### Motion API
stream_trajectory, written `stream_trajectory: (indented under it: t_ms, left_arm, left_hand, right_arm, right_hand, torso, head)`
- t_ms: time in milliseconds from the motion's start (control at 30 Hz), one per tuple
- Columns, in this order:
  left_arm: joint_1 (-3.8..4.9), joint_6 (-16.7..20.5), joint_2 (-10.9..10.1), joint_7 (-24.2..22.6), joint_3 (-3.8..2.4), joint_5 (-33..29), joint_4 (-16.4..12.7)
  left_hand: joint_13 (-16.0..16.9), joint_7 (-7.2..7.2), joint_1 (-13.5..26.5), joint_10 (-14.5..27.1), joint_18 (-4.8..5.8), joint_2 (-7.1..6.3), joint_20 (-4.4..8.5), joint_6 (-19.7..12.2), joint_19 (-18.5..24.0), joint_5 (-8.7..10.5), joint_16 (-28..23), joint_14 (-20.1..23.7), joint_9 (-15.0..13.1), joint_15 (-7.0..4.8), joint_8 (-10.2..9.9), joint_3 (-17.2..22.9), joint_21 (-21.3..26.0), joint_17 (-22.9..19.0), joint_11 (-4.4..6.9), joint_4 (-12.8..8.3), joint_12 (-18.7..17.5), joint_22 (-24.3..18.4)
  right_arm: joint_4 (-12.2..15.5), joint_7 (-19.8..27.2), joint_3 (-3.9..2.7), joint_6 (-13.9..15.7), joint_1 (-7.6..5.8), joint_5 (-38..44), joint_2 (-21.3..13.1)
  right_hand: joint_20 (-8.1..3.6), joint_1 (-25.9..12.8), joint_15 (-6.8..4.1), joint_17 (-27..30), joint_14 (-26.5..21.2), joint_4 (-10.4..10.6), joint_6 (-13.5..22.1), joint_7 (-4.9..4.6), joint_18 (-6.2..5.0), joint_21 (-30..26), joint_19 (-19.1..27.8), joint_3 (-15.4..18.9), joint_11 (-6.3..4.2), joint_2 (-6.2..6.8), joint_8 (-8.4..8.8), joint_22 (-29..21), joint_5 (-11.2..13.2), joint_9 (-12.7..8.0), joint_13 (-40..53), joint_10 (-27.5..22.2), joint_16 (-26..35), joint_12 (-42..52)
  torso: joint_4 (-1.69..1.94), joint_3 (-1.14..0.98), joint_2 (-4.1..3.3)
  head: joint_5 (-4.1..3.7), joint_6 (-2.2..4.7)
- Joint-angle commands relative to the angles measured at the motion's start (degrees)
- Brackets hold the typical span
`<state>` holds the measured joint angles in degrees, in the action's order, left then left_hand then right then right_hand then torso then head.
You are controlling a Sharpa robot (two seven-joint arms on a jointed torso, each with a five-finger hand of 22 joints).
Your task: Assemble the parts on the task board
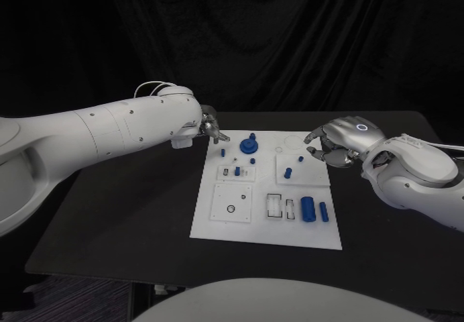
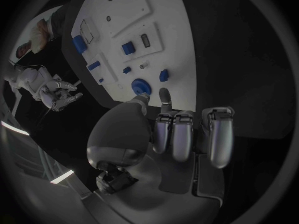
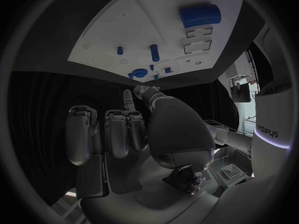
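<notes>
Task board (image 1: 253, 231) at table centre, long axis near-far. Blue cylinder (image 1: 308, 208) near right, lying lengthwise near-far. Round part (image 1: 249, 144) far end. Left hand (image 1: 210, 129) at far-left corner, right hand (image 1: 334, 144) at far-right edge: both curled, grasping nothing.

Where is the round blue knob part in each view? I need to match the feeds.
Head view: knob at the board's far edge, near the left hand.
Left wrist view: knob just beyond the fingertips, on the board's near edge.
Right wrist view: knob at the board's edge, above the fingertips.
Shared landmark: the large blue cylinder.
</notes>
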<state>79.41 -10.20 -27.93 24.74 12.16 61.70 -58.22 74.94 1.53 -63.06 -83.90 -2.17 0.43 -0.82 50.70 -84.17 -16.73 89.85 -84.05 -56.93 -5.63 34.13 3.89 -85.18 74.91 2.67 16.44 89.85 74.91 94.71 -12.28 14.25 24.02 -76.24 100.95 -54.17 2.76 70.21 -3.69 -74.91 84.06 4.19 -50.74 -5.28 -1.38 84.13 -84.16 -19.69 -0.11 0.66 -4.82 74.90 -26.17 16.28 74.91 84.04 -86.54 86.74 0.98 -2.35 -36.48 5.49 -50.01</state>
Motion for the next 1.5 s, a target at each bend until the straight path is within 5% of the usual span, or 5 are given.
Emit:
stream_trajectory:
  t_ms: [33,500,633,767,1500]
  left_arm:
    - [-0.11,-2.6,0.31,0.26,-0.04,2.54,0.63]
    - [-0.79,-3.79,1.34,-0.22,-0.04,3.09,1.88]
    - [-1.26,-3.38,1.55,-0.9,-0.04,3.1,2.16]
    - [-1.67,-3.16,1.81,-1.39,-0.04,3.1,2.4]
    - [-2.66,-3.61,2.31,-2.67,-0.04,3.09,3.27]
  left_hand:
    - [15.06,-0.09,0.83,-6.1,0.93,0.01,-0.38,0.46,-3.61,0.22,0.15,-5.95,-0.15,0.43,-0.16,-0.52,0.22,15.09,-0.28,0.0,0.15,13.46]
    - [15.06,-0.09,1.01,-6.1,0.82,0.64,-0.38,0.33,-3.38,-0.73,0.15,-5.95,-0.2,0.4,-1.16,-0.41,0.69,15.09,-0.25,-0.06,0.15,13.31]
    - [15.06,0.84,1.2,-6.1,0.64,1.04,-0.9,1.38,-2.94,-1.32,0.15,-5.95,3.3,1.03,-8.51,-0.29,1.52,15.09,-1.01,-0.14,0.15,13.05]
    - [15.06,1.01,1.27,-6.1,0.55,1.15,-1.05,1.93,-2.77,-1.42,0.15,-5.95,4.19,1.17,-10.31,-0.28,1.87,15.09,-1.18,-0.14,0.15,12.94]
    - [15.06,1.32,0.69,-6.1,0.32,1.6,-1.35,2.77,-2.27,-3.28,0.15,-5.95,5.4,1.44,-13.46,0.31,2.87,15.09,-1.46,-0.5,0.15,12.63]
  right_arm:
    - [0.17,-1.1,-0.04,0.41,0.15,0.39,-0.01]
    - [0.38,-0.95,-0.04,0.82,0.16,0.39,0.21]
    - [0.49,-0.89,-0.04,0.83,0.16,0.39,0.23]
    - [0.47,-0.85,-0.04,0.82,0.16,0.39,0.27]
    - [0.34,-0.85,-0.04,0.43,0.17,0.39,0.44]
  right_hand:
    - [-0.42,-0.04,-0.36,-8.82,4.59,-0.09,-0.16,-0.05,-0.08,0.34,-3.03,-0.32,-0.33,-0.4,0.28,13.17,-0.2,-0.08,11.66,3.19,-0.1,-0.08]
    - [-0.43,-0.02,-0.37,-8.73,4.58,-0.11,-0.21,-0.06,-0.08,0.35,-3.04,-0.46,-0.33,-0.47,0.28,13.17,-0.33,-0.09,11.61,3.16,-0.05,-0.12]
    - [-0.43,-0.02,-0.37,-8.73,4.58,-0.11,-0.21,-0.06,-0.08,0.35,-3.04,-0.46,-0.33,-0.47,0.28,13.17,-0.33,-0.09,11.61,3.16,-0.05,-0.12]
    - [-0.43,-0.02,-0.37,-8.73,4.58,-0.11,-0.21,-0.06,-0.08,0.35,-3.04,-0.46,-0.33,-0.47,0.28,13.17,-0.33,-0.09,11.61,3.16,-0.05,-0.12]
    - [-0.43,0.03,-0.37,-8.73,4.58,-0.17,-0.26,-0.06,-0.09,0.31,-3.02,-0.57,-0.33,-0.51,0.27,13.16,-0.43,-0.1,11.61,3.16,-0.05,-0.13]
  torso:
    - [0.03,-0.06,-0.03]
    - [0.11,0.03,0.0]
    - [0.2,0.02,-0.05]
    - [0.19,0.09,-0.04]
    - [0.1,0.01,0.1]
  head:
    - [-0.05,0.01]
    - [0.07,0.01]
    - [0.13,0.01]
    - [0.16,0.01]
    - [0.25,0.01]
